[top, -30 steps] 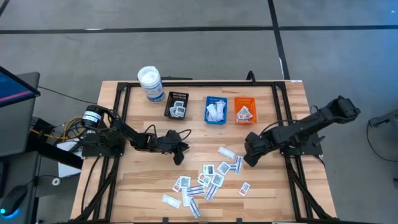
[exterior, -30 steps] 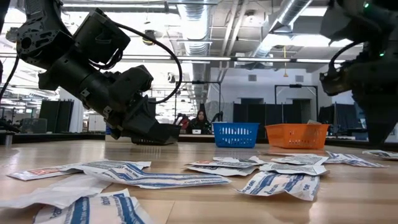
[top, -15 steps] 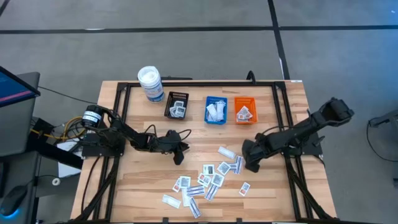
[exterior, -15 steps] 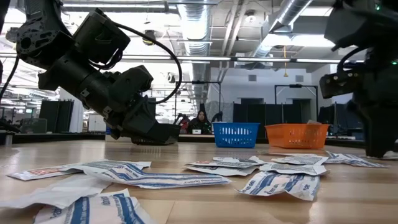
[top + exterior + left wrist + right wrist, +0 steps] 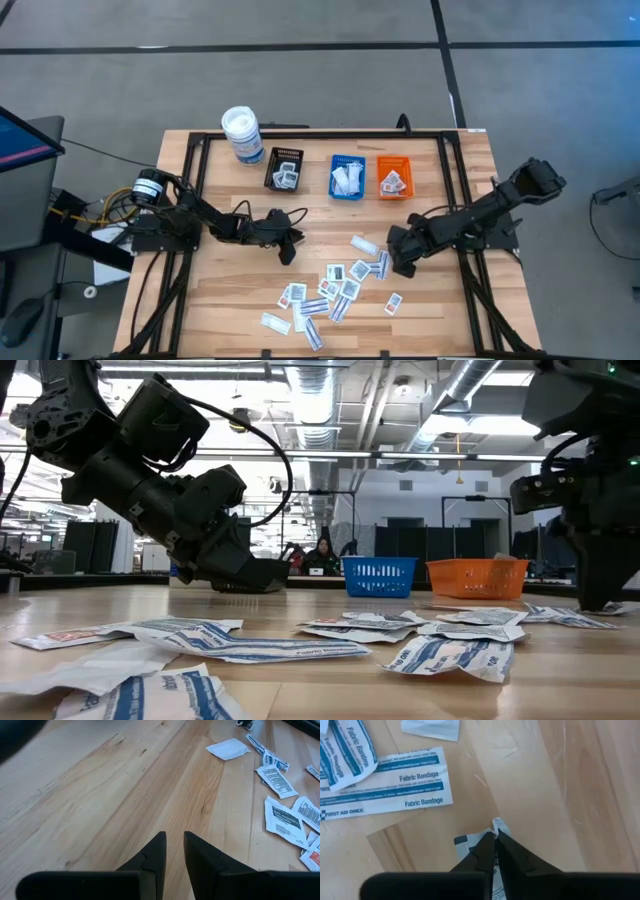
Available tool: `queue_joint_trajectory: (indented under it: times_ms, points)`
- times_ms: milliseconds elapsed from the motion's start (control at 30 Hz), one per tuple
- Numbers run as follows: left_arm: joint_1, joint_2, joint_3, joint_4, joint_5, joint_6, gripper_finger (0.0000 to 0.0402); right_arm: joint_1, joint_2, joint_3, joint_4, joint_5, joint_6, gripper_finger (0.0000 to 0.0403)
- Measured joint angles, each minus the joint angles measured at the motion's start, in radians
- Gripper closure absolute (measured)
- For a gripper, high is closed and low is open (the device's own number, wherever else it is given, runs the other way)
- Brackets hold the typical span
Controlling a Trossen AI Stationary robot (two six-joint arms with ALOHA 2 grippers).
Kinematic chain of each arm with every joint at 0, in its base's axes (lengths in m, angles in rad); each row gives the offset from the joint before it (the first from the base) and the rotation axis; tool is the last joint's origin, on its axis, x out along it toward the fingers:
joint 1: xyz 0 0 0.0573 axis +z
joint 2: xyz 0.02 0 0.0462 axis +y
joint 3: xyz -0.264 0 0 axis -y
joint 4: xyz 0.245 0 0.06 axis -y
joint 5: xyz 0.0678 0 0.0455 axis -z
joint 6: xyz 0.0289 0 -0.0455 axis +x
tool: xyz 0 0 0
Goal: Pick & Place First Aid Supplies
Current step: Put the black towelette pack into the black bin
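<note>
The right end effector (image 5: 495, 836) is down at the counter (image 5: 230, 290) on the right edge of the scattered first aid supplies (image 5: 335, 285), its fingers pressed together on the upturned edge of a small white packet (image 5: 496, 826) that lies flat directly beneath the tips. The rest of that packet runs back under the fingers (most of it is hidden by them), so its long axis cannot be told with certainty. Just beside it lies a long Fabric Bandage packet (image 5: 385, 782), apart from the fingers and untouched. The trays stand along the far side of the counter, the orange tray (image 5: 393, 177) being nearest this arm, with the blue tray (image 5: 346, 178) and black tray (image 5: 284, 169) further left; a lift and a carry away from the pile toward that row looks like the coming move. The left end effector (image 5: 172, 845) waits low over bare wood, fingers slightly spread and empty, left of the pile and farther from this packet.
</note>
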Motion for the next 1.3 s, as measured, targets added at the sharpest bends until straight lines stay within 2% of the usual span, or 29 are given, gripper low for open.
queue_joint_trajectory:
  times_ms: [167, 233, 333, 433, 500, 600, 667, 733, 867, 1000, 1100, 1300]
  points:
    - [0.000, 0.000, 0.000, 0.000, 0.000, 0.000, 0.0335, -0.002, -0.002, 0.084, -0.015, 0.008, -0.038, 0.0390]
    - [0.000, 0.000, 0.000, 0.003, 0.000, 0.018, 0.0335, -0.001, -0.018, 0.127, 0.007, 0.060, -0.087, 0.0395]
    - [-0.007, 0.000, 0.000, 0.051, 0.000, 0.098, 0.0335, -0.007, -0.035, 0.154, 0.129, 0.147, -0.213, 0.0401]
    - [-0.017, 0.000, 0.001, 0.120, 0.012, 0.193, 0.0335, -0.030, -0.042, 0.155, 0.360, 0.135, -0.376, 0.0399]
    - [-0.023, 0.000, 0.011, 0.167, 0.031, 0.269, 0.0335, -0.056, -0.043, 0.157, 0.512, 0.052, -0.467, 0.0397]
    - [-0.029, 0.000, 0.036, 0.187, 0.076, 0.386, 0.0335, -0.107, -0.043, 0.157, 0.691, -0.160, -0.557, 0.0397]
    - [-0.028, 0.000, 0.061, 0.189, 0.105, 0.438, 0.0330, -0.146, -0.043, 0.157, 0.778, -0.313, -0.583, 0.0398]
    - [-0.027, 0.000, 0.088, 0.189, 0.123, 0.494, 0.0321, -0.182, -0.039, 0.157, 0.833, -0.419, -0.592, 0.0398]
    - [-0.026, 0.000, 0.153, 0.190, 0.147, 0.598, 0.0294, -0.243, 0.009, 0.158, 0.904, -0.520, -0.600, 0.0397]
    - [-0.012, 0.000, 0.202, 0.191, 0.183, 0.629, 0.0262, -0.282, 0.090, 0.158, 1.013, -0.662, -0.582, 0.0397]
    - [-0.004, 0.000, 0.217, 0.185, 0.313, 0.625, 0.0243, -0.299, 0.145, 0.159, 1.091, -0.709, -0.547, 0.0397]
    - [-0.007, 0.000, 0.219, 0.179, 0.329, 0.618, 0.0229, -0.323, 0.220, 0.202, 1.159, -0.770, -0.546, 0.0397]
